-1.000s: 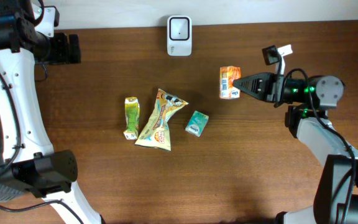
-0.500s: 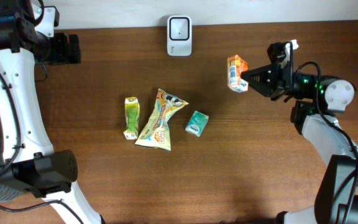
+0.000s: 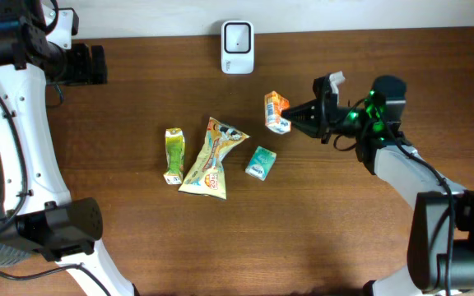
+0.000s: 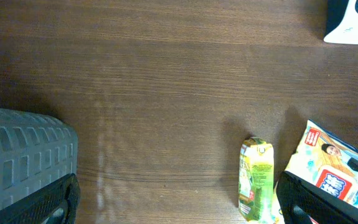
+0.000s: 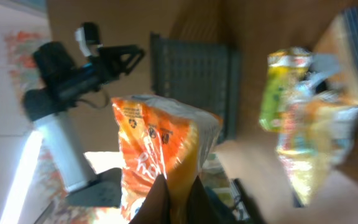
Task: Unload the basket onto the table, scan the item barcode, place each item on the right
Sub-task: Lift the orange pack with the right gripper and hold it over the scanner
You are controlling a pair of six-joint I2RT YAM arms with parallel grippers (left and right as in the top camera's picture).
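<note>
Your right pincer [image 3: 291, 122] pinches the orange packet [image 3: 276, 112] near the scanner [image 3: 237, 36], right of it; left pincer [image 3: 97, 64] spread, far left.

Table [image 3: 344, 230] holds apparent scanner [image 3: 237, 47], green pouch [image 3: 174, 154], snack bag [image 3: 212, 156], teal packet [image 3: 261, 163].

Orange snack packet [image 3: 276, 112] aloft near white scanner [image 3: 237, 36]

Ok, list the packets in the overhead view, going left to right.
green packet → yellow snack bag → teal pack → orange packet
</note>
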